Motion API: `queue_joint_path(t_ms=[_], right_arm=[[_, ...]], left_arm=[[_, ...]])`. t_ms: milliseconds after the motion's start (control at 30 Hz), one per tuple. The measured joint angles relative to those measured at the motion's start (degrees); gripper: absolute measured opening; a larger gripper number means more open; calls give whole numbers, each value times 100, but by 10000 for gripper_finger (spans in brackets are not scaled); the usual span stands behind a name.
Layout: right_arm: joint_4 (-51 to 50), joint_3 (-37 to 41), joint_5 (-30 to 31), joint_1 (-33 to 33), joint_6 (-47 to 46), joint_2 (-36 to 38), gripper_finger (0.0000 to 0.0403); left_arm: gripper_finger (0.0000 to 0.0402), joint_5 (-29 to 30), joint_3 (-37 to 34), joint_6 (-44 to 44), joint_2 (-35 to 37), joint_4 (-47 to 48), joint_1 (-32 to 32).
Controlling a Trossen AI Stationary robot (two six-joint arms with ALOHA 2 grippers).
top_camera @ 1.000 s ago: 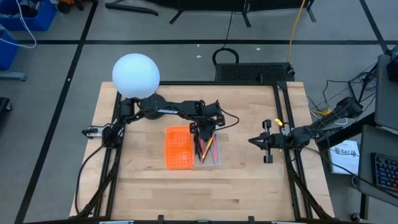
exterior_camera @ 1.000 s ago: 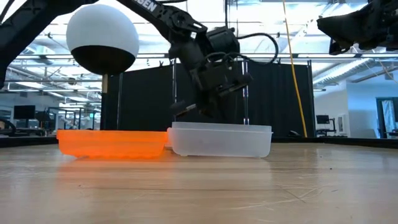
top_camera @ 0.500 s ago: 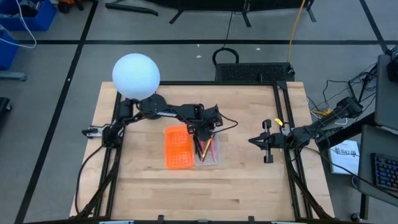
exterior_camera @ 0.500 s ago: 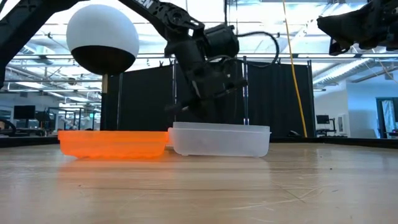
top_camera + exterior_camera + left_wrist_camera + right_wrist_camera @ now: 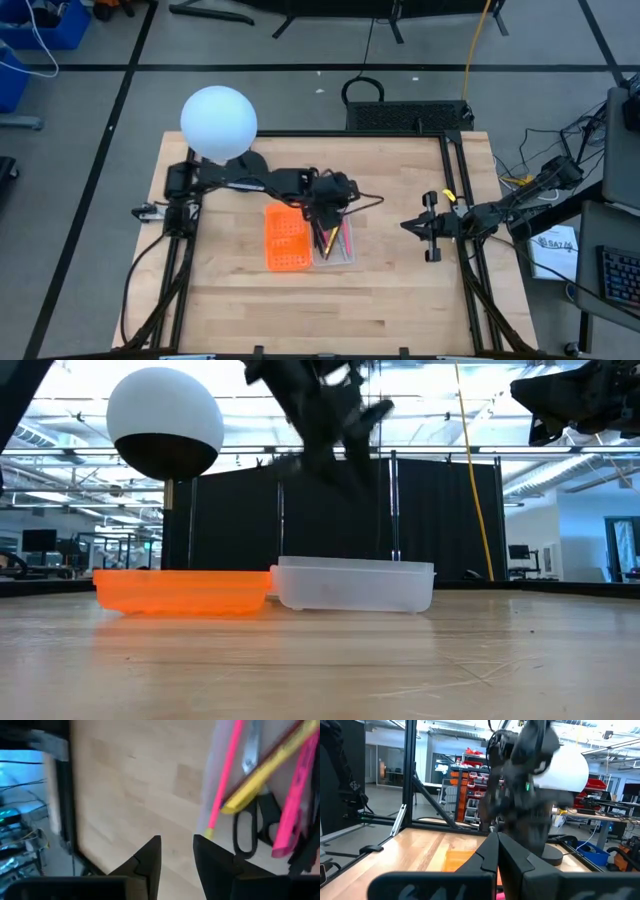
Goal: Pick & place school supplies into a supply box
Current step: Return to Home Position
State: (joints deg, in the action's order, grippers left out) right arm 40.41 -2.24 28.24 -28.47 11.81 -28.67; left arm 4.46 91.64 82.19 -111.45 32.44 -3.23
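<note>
Lifted back from the supply box since a second ago, the left gripper is held slightly parted and empty, pens and scissors being already laid inside; the right gripper is parked at the table's right, pressed together.

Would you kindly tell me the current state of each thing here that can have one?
Supply box: open, lying flat; orange half empty.
Pens: lying in the clear half.
Scissors: lying in the clear half, blades look shut.
Left gripper: slightly open, empty, raised over the box's edge.
Right gripper: shut, empty, over the table's right side.
</note>
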Motion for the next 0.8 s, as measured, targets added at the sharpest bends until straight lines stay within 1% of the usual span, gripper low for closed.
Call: queue_joint_path(t_ms=[100, 167, 233, 333, 367, 433, 533, 567, 667, 733, 800], right_arm=[[-19, 0, 0, 0, 0, -1, 0], [-41, 0, -1, 0, 0, 0, 0], [-80, -2, 1, 0, 0, -2, 0], [-186, -1, 1, 0, -14, -10, 0], [-197, 0, 0, 0, -15, -20, 0], [-266, -2, -1, -2, -18, -20, 0], [-342, 0, -1, -2, -59, -28, 0], [-357, 0, -1, -2, -59, -31, 0], [-382, -1, 1, -2, -59, -31, 0], [-379, 0, 8, -2, -61, -30, 0], [-381, 0, 8, -2, -82, -31, 0]], left_arm=[[121, -280, 6, -472, 405, 348, 15], [114, -450, 6, -909, 697, 618, 63], [93, -701, 4, -1301, 1069, 1085, 157], [38, -764, -76, -1659, 1737, 1939, 341], [19, -708, -204, -1785, 1983, 2194, 394], [9, -624, -614, -2220, 2535, 2378, 453], [5, -858, -1521, -2952, 3613, 2063, 523], [4, -986, -1924, -3203, 4030, 1788, 579], [4, -1255, -3424, -4120, 5213, 260, 824], [3, -1087, -4419, -4952, 5913, -842, 996], [4, -587, -5236, -5845, 6522, -1730, 1156]])
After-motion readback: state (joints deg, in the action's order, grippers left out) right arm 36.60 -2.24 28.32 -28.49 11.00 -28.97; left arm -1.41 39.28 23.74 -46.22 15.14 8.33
